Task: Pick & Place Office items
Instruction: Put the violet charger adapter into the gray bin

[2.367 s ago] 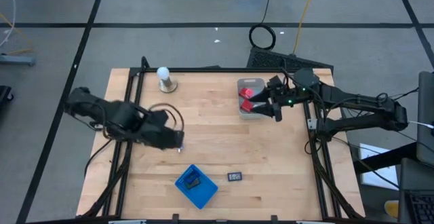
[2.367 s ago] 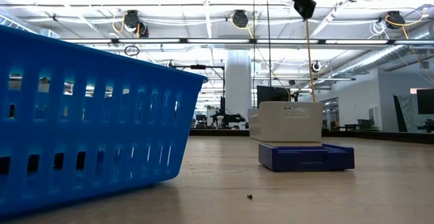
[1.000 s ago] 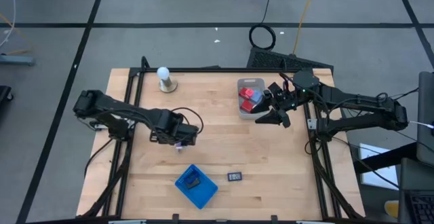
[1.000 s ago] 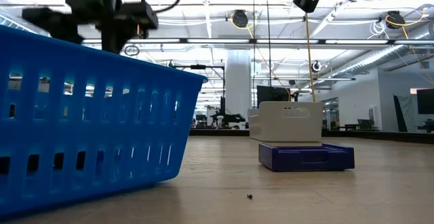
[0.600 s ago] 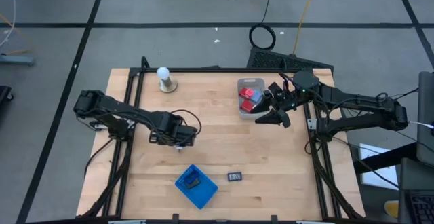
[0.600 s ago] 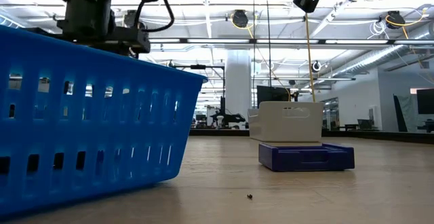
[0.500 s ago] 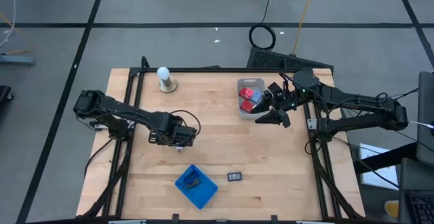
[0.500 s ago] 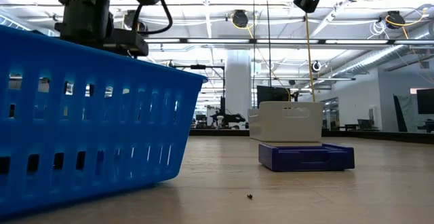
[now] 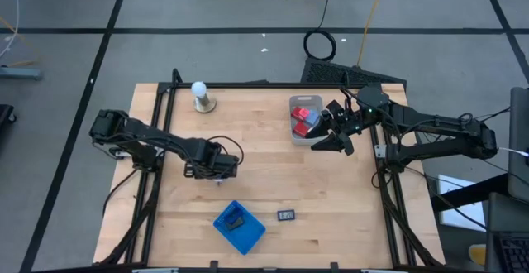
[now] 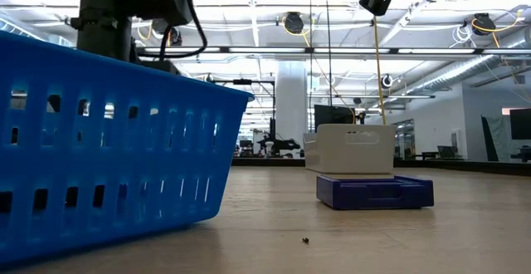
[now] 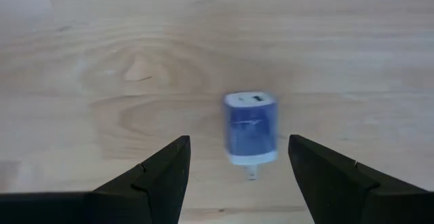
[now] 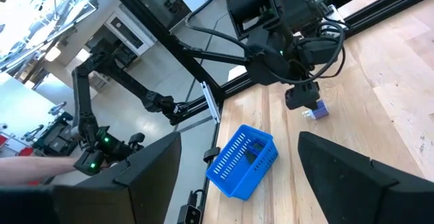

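A pale blue plug-like piece [image 11: 251, 127] lies flat on the wooden table, a short prong at one end. My left gripper [image 11: 237, 142] points straight down over it and is open, one finger on either side and clear of it. In the high view this gripper [image 9: 216, 173] is left of the table's middle. My right gripper [image 9: 331, 137] stands open and level in the air beside the clear bin [image 9: 303, 119], which holds red blocks. A flat black rectangle [image 9: 286, 215] lies near the front edge. Another dark piece lies in the blue basket [image 9: 240, 226].
A white ball on a round stand [image 9: 199, 96] is at the far left. The blue basket [image 10: 108, 141] fills the left of the low view. Bare wood lies across the middle of the table. Black frame rails run along both sides.
My left gripper has come down toward the pale blue piece, still pointing down and with its fingers still open. The piece has stayed where it lay. My right arm has moved a little.
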`<state>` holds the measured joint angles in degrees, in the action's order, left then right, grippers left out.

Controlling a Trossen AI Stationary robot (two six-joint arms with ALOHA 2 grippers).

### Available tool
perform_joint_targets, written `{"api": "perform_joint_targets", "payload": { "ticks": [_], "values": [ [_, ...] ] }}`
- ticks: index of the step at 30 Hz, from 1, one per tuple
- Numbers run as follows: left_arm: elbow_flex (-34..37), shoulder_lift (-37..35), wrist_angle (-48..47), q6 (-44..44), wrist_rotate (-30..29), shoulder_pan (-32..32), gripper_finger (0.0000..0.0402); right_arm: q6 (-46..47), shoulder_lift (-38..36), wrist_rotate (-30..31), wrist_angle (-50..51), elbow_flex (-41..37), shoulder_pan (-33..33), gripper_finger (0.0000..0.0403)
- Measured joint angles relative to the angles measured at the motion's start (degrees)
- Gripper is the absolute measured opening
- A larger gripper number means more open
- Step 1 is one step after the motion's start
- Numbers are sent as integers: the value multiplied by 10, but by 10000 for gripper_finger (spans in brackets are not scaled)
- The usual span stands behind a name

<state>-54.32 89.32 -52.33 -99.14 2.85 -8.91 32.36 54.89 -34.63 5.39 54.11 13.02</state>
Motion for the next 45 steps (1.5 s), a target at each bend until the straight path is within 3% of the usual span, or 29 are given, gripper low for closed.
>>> {"api": "perform_joint_targets", "payload": {
  "ticks": [17, 25, 31, 35, 40, 45],
  "values": [
    [23, 10, 47, -19, 1, 0, 250, 0, 0, 0, -8, 0, 0, 290],
    [21, 73, 97, -14, 38, -2, 250, 0, 0, 0, -9, 0, 0, 290],
    [14, 102, 115, -19, 32, -7, 248, 0, 0, 0, -9, 0, 0, 290],
    [14, 92, 104, -16, 21, -6, 215, 0, 0, 0, -9, 0, 0, 290],
    [15, 90, 99, 16, 21, -1, 136, 0, 0, 0, -9, 0, 0, 290],
    [15, 85, 108, 18, 20, -1, 135, 0, 0, 0, -9, 0, 0, 290]
  ]
}}
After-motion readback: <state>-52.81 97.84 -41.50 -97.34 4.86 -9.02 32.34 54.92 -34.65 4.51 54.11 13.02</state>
